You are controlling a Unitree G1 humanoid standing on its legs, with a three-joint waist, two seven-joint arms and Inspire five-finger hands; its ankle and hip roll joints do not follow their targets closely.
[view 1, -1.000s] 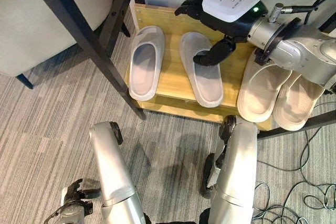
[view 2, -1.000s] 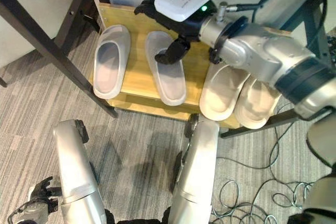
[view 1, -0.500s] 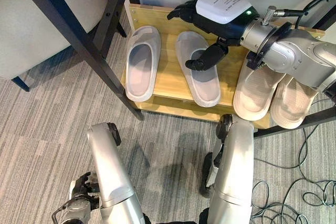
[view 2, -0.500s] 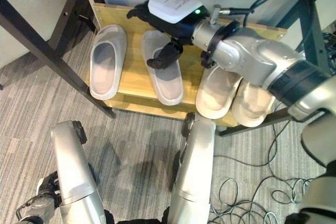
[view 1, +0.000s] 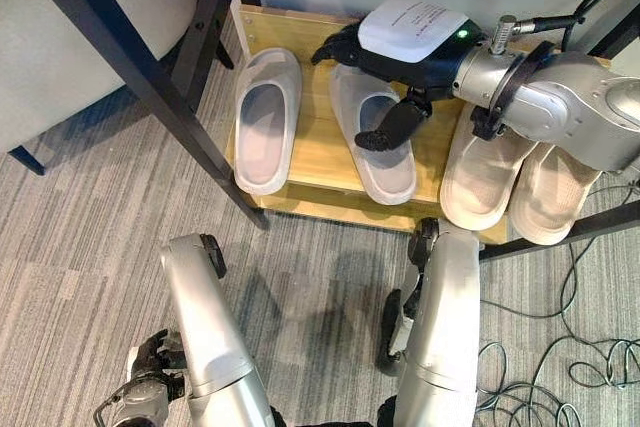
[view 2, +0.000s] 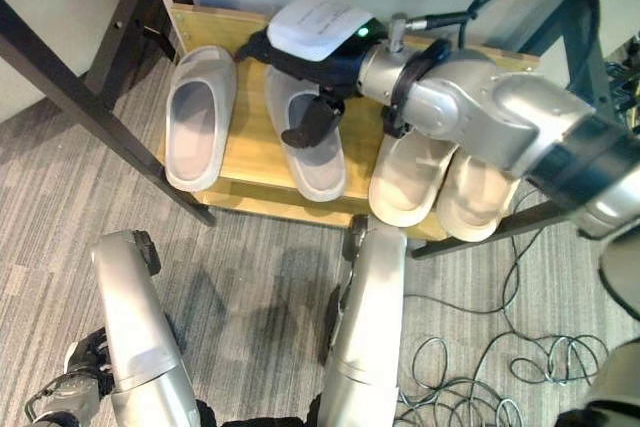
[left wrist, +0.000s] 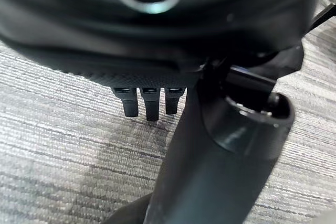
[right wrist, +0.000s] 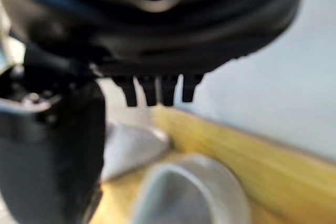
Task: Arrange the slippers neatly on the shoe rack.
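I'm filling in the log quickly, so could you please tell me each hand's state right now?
Left hand: low by the carpet, fingers cannot be told.
Right hand: open over the grey slipper, holding nothing.

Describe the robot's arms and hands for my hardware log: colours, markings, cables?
The right arm is silver-grey with a black ring at the wrist. The right hand is dark, with a white printed label, a green light and a black cable behind it. The dark left hand shows low down.

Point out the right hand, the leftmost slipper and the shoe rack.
right hand (view 1: 405, 42): left eye view, back of the hand.
leftmost slipper (view 1: 262, 127): left eye view, footbed.
shoe rack (view 1: 318, 142): left eye view, bare wooden shelf between slippers.
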